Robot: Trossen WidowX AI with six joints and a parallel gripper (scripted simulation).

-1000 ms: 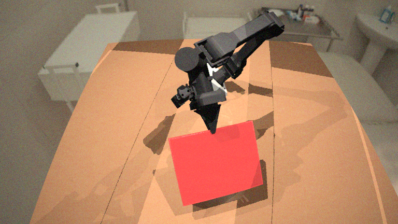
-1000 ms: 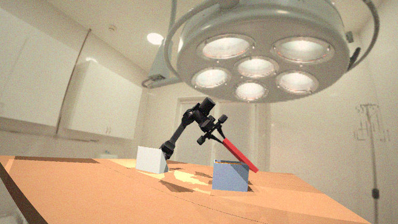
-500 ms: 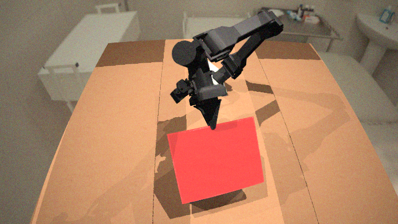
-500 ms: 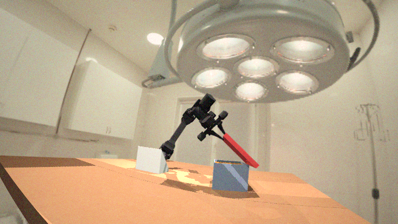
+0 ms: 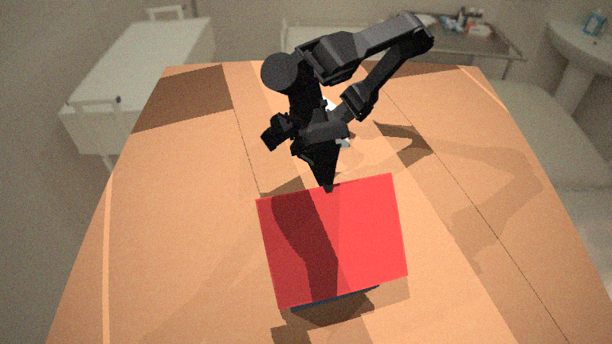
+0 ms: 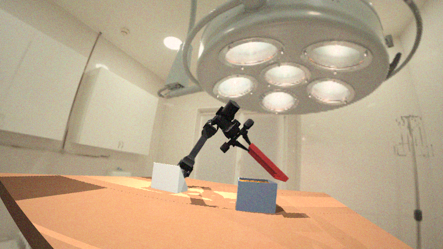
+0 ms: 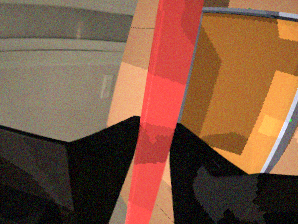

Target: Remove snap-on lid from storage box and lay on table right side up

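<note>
The red lid (image 5: 367, 231) (image 6: 266, 162) (image 7: 165, 90) is off the box and in the air, steeply tilted, its gripped edge high and its far edge low. My gripper (image 5: 327, 188) (image 6: 248, 147) (image 7: 156, 127) is shut on the lid's upper edge, one finger on each face. The blue storage box (image 6: 256, 196) stands open and upright on the table (image 5: 170, 239) (image 6: 123, 213), under the lid. Its orange inside (image 7: 250, 55) shows in the wrist view. The lid's low edge is just above and beyond the box rim. In the top view the lid hides most of the box.
A white wedge-shaped block (image 6: 167, 177) stands on the table beside the arm's base, mostly hidden behind the arm in the top view. A large surgical lamp (image 6: 291, 61) shows above in the exterior view. The table's far edge lies behind the arm.
</note>
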